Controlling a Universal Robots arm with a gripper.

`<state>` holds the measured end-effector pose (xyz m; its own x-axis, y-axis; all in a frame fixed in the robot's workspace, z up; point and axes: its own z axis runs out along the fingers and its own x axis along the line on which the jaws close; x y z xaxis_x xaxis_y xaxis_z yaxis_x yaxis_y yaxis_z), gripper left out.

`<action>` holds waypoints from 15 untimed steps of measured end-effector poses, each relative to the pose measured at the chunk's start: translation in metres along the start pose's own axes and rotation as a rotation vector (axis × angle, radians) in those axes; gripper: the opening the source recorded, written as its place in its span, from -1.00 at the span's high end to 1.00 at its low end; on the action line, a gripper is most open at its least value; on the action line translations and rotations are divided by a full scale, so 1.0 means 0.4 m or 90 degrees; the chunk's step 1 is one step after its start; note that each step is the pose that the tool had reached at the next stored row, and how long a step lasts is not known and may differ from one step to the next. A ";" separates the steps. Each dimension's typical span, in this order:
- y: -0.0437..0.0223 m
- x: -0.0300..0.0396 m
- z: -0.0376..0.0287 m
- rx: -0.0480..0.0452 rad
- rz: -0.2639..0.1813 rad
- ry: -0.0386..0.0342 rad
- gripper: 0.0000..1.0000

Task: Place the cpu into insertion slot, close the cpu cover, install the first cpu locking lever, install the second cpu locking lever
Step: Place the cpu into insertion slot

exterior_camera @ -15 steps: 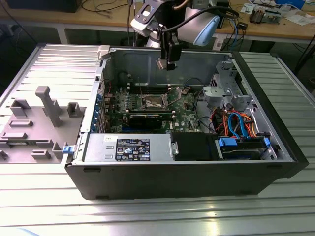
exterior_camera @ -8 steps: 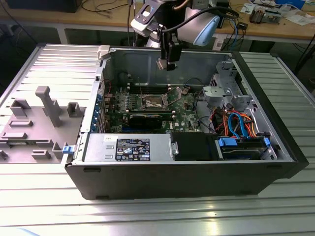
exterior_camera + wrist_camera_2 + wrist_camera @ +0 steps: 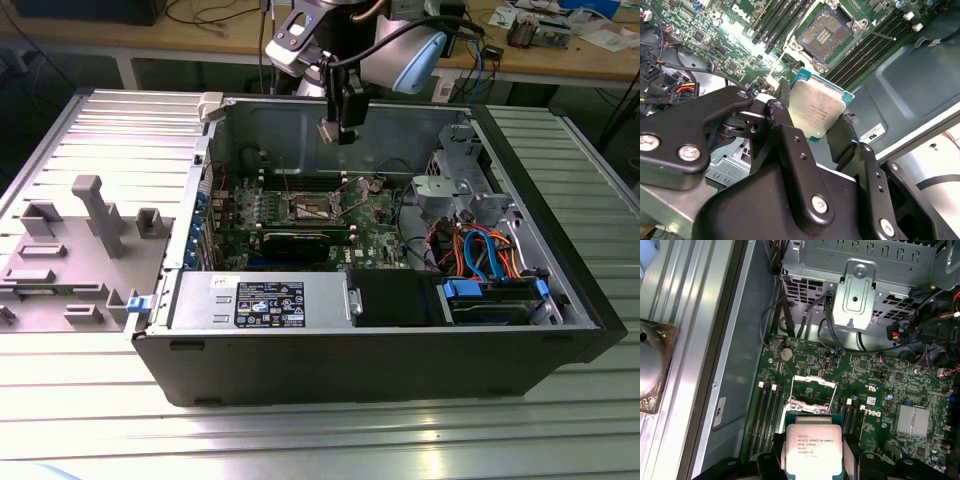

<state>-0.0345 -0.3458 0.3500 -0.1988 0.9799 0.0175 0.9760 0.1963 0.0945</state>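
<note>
Ribbed metal table point(image 3: 300, 440), open computer case point(image 3: 350, 360) laid flat on it. Above the case, the gripper point(image 3: 338, 125), held high over the green board point(image 3: 375, 235). Clamped the chip point(image 3: 815, 112) between both fingers point(image 3: 777, 120) by opposite edges, silver top showing. Found the socket point(image 3: 824, 34) well below the gripper, apart from the chip, dark centre uncovered, memory slots point(image 3: 860, 55) alongside.

Ribbed aluminium table point(image 3: 300, 440), its slats running across the exterior view. Lying directly on it are an open black desktop computer case point(image 3: 350, 365), on its side near the centre, and a grey moulded parts fixture point(image 3: 70, 250) just beside the case, toward the exterior view's left.
</note>
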 end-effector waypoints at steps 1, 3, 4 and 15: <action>0.000 0.000 0.003 0.0000 0.000 0.0002 -0.07; -0.001 0.000 0.008 0.0001 0.000 0.0007 -0.07; -0.001 0.000 0.010 0.0002 0.000 0.0009 -0.07; -0.004 0.000 0.033 0.0006 0.000 0.0035 -0.07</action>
<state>-0.0347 -0.3458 0.3367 -0.1986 0.9798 0.0230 0.9762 0.1957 0.0936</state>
